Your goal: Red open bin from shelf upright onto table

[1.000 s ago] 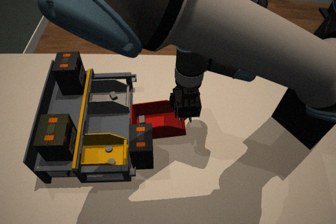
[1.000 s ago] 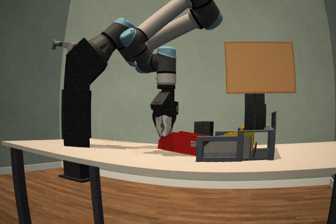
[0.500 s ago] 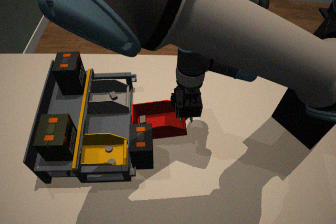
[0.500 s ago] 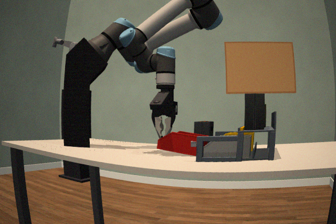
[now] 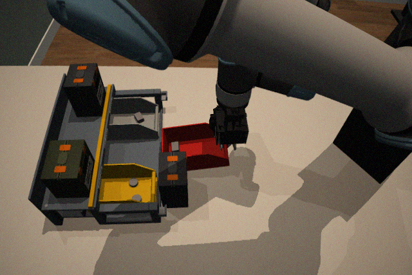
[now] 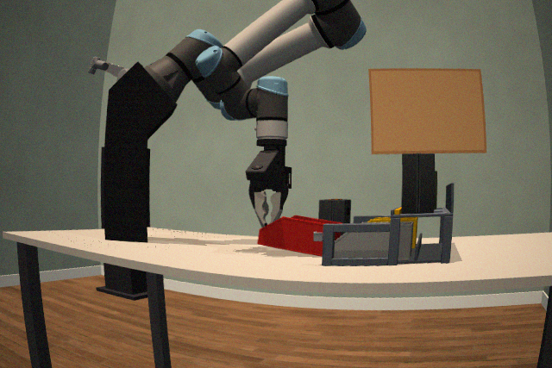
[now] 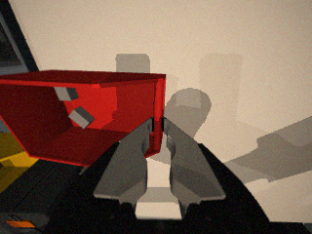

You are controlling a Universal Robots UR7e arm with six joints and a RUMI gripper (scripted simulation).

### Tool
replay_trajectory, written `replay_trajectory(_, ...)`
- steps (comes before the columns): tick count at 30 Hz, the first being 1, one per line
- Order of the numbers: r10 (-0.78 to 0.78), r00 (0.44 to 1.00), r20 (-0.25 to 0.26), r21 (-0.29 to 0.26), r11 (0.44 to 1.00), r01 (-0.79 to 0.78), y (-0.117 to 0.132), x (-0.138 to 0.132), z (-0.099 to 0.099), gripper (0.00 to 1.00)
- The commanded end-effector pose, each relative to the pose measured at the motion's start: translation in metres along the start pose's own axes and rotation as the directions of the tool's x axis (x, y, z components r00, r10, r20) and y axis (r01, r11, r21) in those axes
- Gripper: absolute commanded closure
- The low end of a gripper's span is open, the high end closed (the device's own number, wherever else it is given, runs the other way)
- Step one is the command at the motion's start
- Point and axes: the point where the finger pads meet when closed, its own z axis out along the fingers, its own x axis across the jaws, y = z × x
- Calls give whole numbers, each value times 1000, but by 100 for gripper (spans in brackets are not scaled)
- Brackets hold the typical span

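Nothing to read at the moment, not a word, number or brand in any of the views; the dark case [image 5: 173, 178] beside the red bin [image 5: 199, 161] [image 6: 294, 234] [image 7: 132, 80] shows only orange patches up top, and no lettering can be made out on it.
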Motion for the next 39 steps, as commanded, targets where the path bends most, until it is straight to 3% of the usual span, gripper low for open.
replay_trajectory(1,0,1000,1,0,1000,0,0,0,0,100)
replay_trajectory(39,0,1000,1,0,1000,0,0,0,0,100)
